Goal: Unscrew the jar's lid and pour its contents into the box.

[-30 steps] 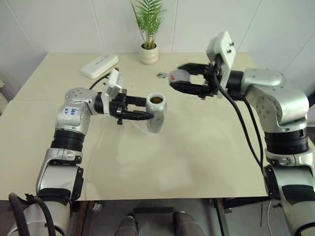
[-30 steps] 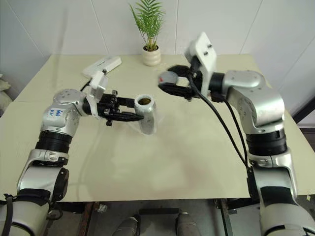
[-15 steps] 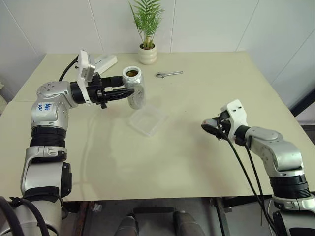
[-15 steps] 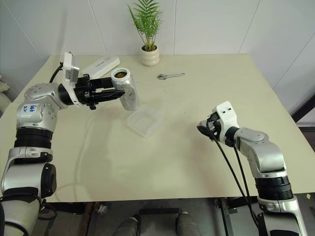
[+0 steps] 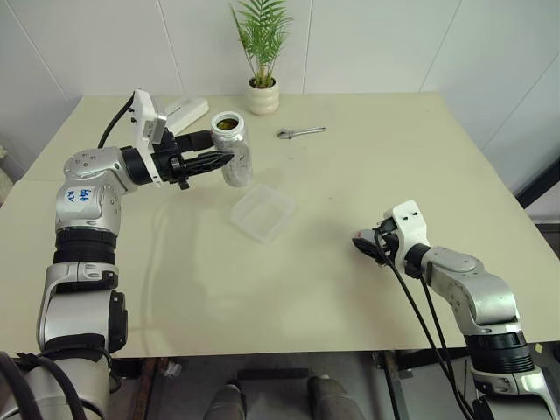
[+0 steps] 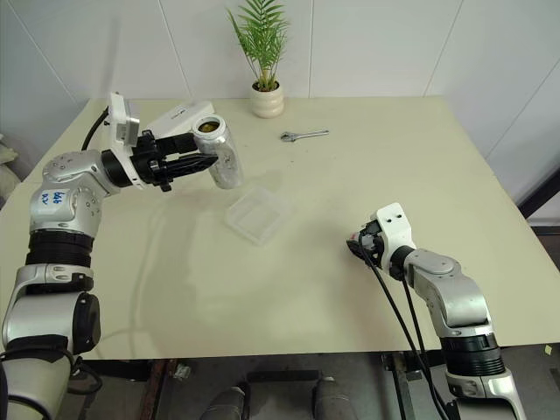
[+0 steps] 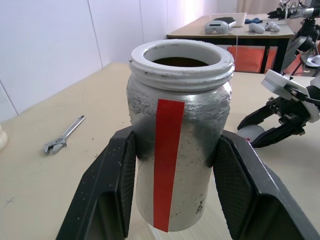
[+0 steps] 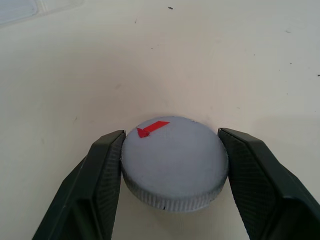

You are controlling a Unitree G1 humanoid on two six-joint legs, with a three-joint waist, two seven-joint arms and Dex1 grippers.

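My left gripper [image 5: 213, 160] is clamped on the open silvery metal jar [image 5: 233, 149], held above the table just behind the clear plastic box [image 5: 262, 213]. My right gripper [image 8: 170, 165] has its jaws around the round grey lid [image 8: 174, 161] resting on the table; I cannot tell if they are pressing it. If I tip the jar from here, I think the pellets may miss the box.

Pale cream table [image 5: 350, 175] against white tiled walls [image 5: 105, 44]; beyond the left gripper, seemingly another table [image 7: 260, 31] with orange panels beneath
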